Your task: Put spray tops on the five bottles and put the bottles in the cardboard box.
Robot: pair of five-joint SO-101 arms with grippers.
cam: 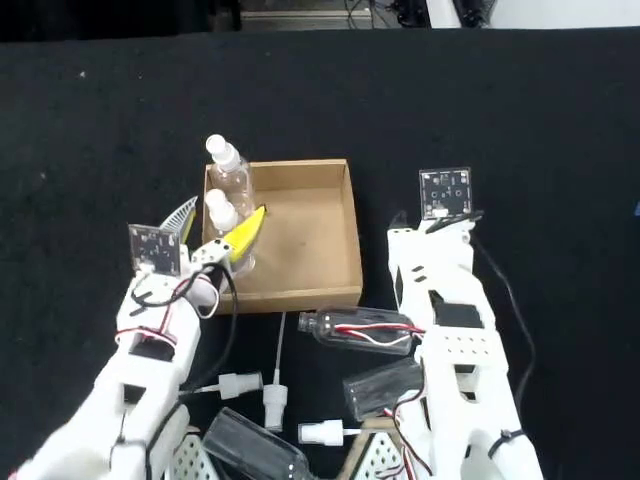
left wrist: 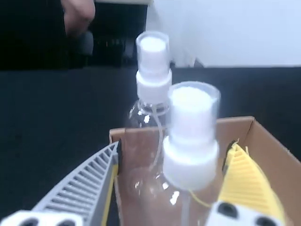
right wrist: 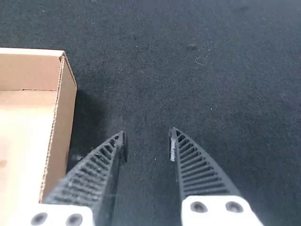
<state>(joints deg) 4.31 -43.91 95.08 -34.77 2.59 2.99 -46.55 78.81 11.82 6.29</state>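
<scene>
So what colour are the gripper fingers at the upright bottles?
Left gripper: one finger yellow, the other grey; clearest in the left wrist view.

No text, label, brand, number or sign is legible. The cardboard box wall beside the left pincer is plain. The left board, just behind the left pincer, and the right board, just behind the right pincer, bear marks too small to read.

This is looking like a robotics lab bench: a desk draped in black cloth is carrying a white printed left arm and right arm, each wearing a square circuit board, while cables are trailing along the far edge before a plain white wall.
</scene>
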